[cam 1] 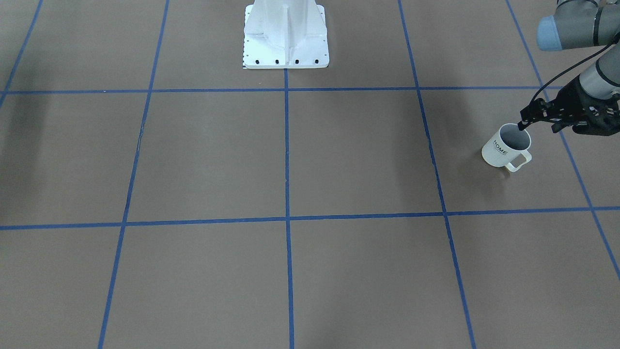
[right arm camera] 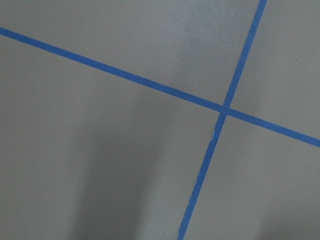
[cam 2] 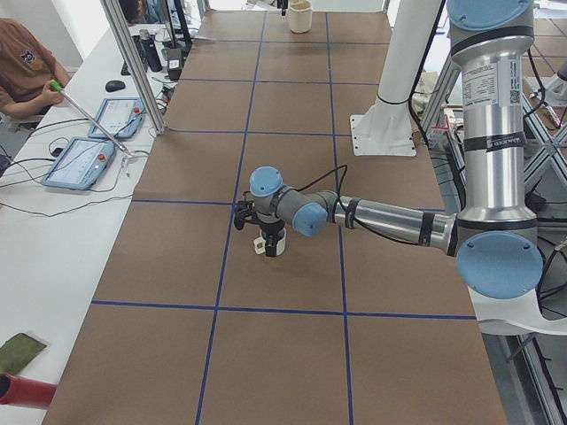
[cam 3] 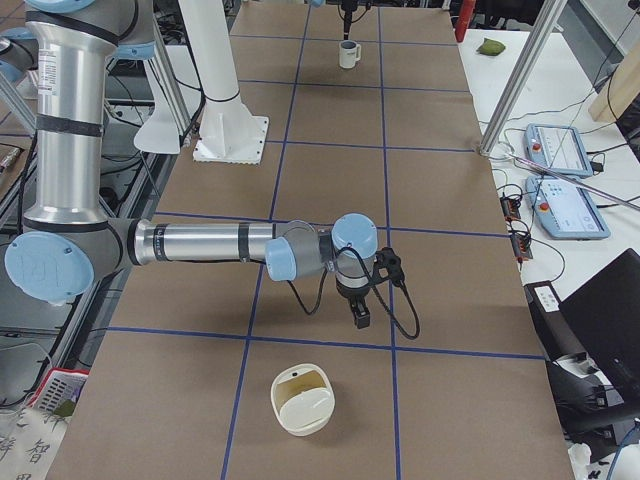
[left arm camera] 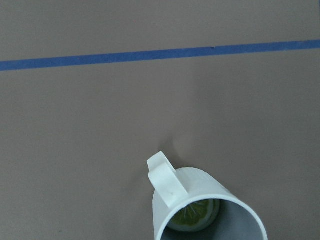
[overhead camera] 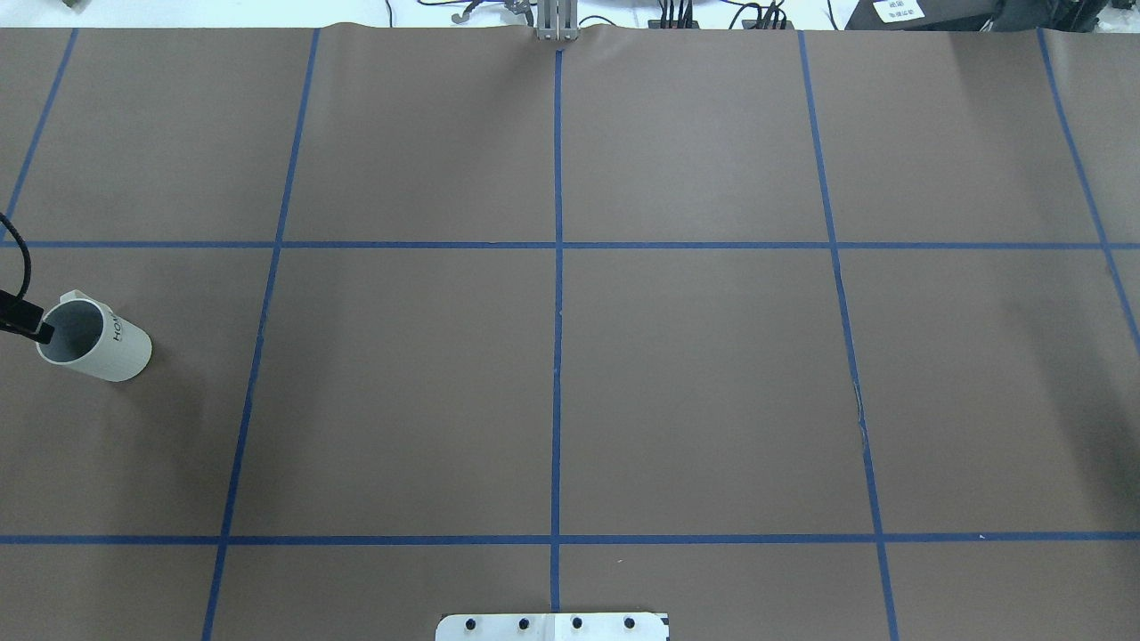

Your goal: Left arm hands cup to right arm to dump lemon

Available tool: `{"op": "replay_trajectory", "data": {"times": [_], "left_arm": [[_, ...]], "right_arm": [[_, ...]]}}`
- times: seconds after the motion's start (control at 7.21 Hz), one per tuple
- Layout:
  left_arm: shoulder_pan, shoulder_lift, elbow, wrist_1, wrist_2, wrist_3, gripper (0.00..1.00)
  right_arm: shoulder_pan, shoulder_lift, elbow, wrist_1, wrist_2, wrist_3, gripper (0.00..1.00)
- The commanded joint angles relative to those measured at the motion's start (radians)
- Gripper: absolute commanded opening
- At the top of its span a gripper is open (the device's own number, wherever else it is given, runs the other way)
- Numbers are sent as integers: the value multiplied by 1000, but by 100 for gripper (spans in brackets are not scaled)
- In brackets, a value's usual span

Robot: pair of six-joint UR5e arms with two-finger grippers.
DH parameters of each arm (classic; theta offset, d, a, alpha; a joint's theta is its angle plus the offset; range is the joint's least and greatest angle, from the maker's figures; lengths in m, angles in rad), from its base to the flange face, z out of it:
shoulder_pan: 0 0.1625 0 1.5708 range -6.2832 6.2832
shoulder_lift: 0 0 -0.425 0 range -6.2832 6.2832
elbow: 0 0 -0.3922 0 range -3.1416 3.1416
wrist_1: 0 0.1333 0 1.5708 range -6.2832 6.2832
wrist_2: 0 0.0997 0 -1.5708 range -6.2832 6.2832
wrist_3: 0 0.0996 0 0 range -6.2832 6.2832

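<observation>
The cream-white cup [cam 1: 501, 150] with "HOME" on its side stands near the table's left end; it also shows in the overhead view [overhead camera: 107, 352] and the left side view [cam 2: 274, 243]. The yellow-green lemon [left arm camera: 192, 217] lies at the bottom of the cup [left arm camera: 200, 182], cut face up. My left gripper [cam 1: 524, 126] reaches in from the side and its black fingertips sit apart above the cup's opening [overhead camera: 40, 333], not shut. My right gripper [cam 3: 360, 318] hangs pointing down over bare table at the other end, far from the cup. It is open.
A white bowl [cam 3: 302, 400] sits on the table near the right gripper. The white robot base [cam 1: 286, 43] stands at the table's middle edge. Blue tape lines grid the brown table. Operator desks with tablets run along the far side.
</observation>
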Motion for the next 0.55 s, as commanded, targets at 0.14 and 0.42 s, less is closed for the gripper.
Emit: {"op": "replay_trajectory", "data": {"times": [0.14,0.42], "left_arm": [[23,-59,70,4,10,-32,100],[26,-66,83,-1,12,-36,83]], "right_arm": [[-2,5,-7,0,2,2,100],[-3,11,-9,0,0,2,100]]}}
